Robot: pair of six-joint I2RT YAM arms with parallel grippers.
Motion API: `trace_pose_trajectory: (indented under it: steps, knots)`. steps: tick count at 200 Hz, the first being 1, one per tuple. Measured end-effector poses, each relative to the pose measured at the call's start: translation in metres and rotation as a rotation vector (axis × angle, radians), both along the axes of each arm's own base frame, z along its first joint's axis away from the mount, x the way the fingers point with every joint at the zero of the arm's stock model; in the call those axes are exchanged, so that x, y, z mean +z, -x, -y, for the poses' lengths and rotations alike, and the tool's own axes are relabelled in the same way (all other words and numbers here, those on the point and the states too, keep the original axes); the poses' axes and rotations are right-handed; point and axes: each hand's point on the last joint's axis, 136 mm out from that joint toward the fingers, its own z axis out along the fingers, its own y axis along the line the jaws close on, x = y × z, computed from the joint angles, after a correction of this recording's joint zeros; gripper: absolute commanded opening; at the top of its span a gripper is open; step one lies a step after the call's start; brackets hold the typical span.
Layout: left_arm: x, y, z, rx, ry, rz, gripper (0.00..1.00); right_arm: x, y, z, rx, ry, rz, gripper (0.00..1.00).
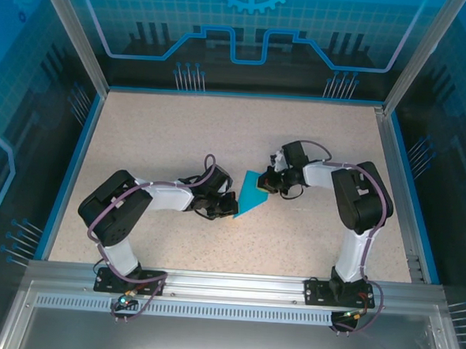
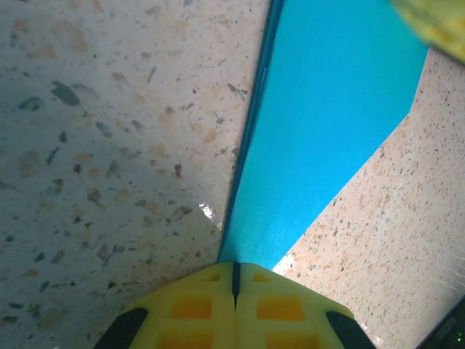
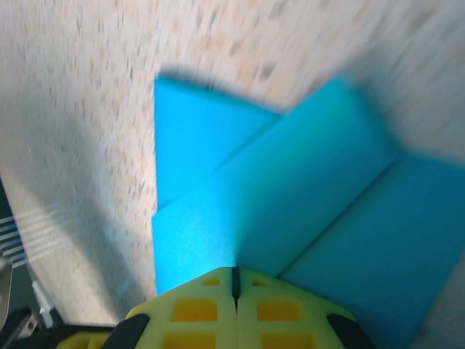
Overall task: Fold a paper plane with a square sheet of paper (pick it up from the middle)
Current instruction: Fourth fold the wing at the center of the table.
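The part-folded blue paper point(image 1: 255, 193) lies mid-tabletop point(image 1: 141, 129) between both claws. The left claw point(image 1: 229, 211) is closed on the paper's near tip, and the right claw point(image 1: 274, 185) is shut and empty, sweeping over its top to press the fold.

Bright blue paper point(image 1: 254, 194), speckled beige table point(image 1: 180, 140).
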Motion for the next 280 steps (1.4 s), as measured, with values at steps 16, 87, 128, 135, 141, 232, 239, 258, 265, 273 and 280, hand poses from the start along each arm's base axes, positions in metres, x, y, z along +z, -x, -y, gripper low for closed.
trace_pose_trajectory:
  steps: [16,87,128,135,141,232,239,258,265,273,280]
  knots:
    - [0.0,0.0,0.0,0.0,0.0,0.0,0.0,0.001,-0.013,0.007,-0.025,0.031,0.029,0.03]
    - [0.0,0.0,0.0,-0.001,-0.003,-0.003,0.0,0.026,-0.009,-0.004,0.029,0.041,0.127,0.03]
    - [0.0,0.0,0.0,-0.001,-0.008,-0.01,0.0,0.028,0.043,-0.055,0.197,-0.003,0.131,0.03]
    - [0.0,0.0,0.0,-0.001,-0.009,-0.011,0.0,0.026,0.049,-0.059,0.213,-0.006,0.121,0.03]
    - [0.0,0.0,0.0,-0.001,-0.009,-0.011,0.0,0.023,0.052,-0.062,0.225,-0.009,0.111,0.03]
    - [-0.001,0.0,0.0,-0.001,-0.009,-0.011,0.0,-0.002,0.02,-0.036,0.165,-0.071,0.007,0.03]
    - [-0.001,0.0,0.0,-0.001,-0.007,-0.01,0.0,-0.001,0.012,-0.029,0.141,-0.067,0.014,0.03]
    - [0.0,0.0,0.0,-0.001,-0.003,-0.005,0.0,0.0,-0.017,-0.005,0.062,-0.034,0.045,0.03]
    - [0.0,0.0,0.0,-0.001,-0.002,-0.003,0.0,0.0,-0.027,0.005,0.03,-0.019,0.058,0.03]
    - [0.0,0.0,0.0,-0.001,-0.001,-0.002,0.0,0.0,-0.037,0.015,-0.002,-0.002,0.07,0.03]
    - [0.0,0.0,0.0,-0.001,-0.001,-0.001,0.0,0.001,-0.043,0.023,-0.025,0.011,0.077,0.04]
